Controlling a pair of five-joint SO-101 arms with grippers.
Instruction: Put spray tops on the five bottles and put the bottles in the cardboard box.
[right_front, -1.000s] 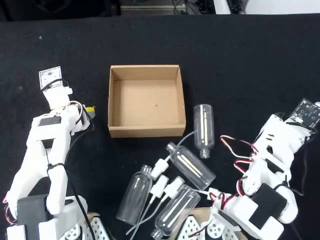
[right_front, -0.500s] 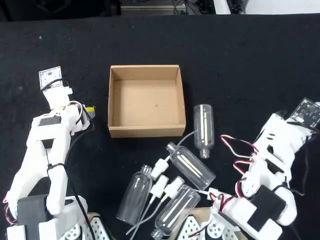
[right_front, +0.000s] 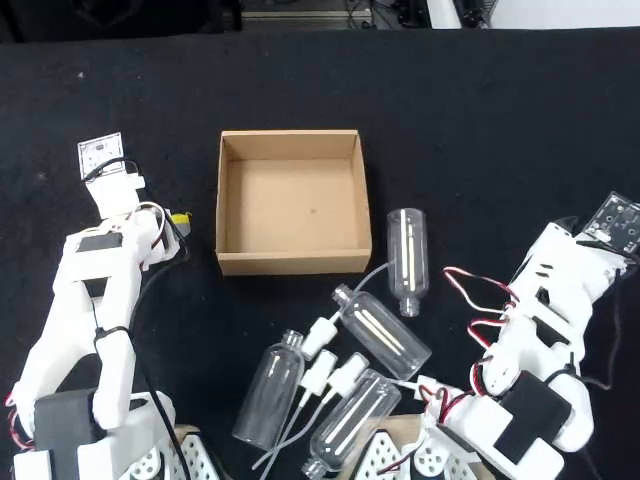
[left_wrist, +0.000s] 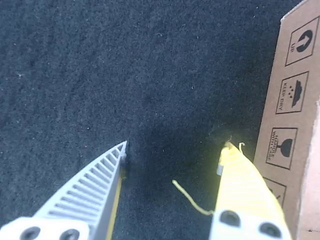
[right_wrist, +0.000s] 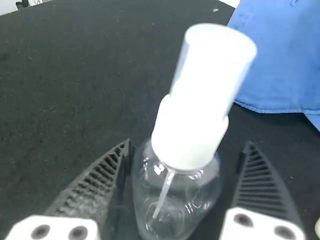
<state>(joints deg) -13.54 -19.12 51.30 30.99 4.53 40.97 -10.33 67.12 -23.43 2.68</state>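
Left gripper (left_wrist: 172, 150): spread wide, empty, just beside the cardboard box (left_wrist: 295, 100). Right gripper (right_wrist: 187, 144): well apart from the box, jaws open around a capped bottle (right_wrist: 175, 200). Four bottles (right_front: 407, 255) lie near the box.

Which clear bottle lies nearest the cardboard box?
The lone clear plastic bottle just right of the brown cardboard box; the other three lie clustered farther off.

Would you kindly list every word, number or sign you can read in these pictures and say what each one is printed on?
Cardboard box side, left wrist view: framed handling signs, an arrow, an umbrella, a glass; their captions are too small to quote surely.
White tag by the left arm, high view: marks too small to read.
Bottles: no print visible.
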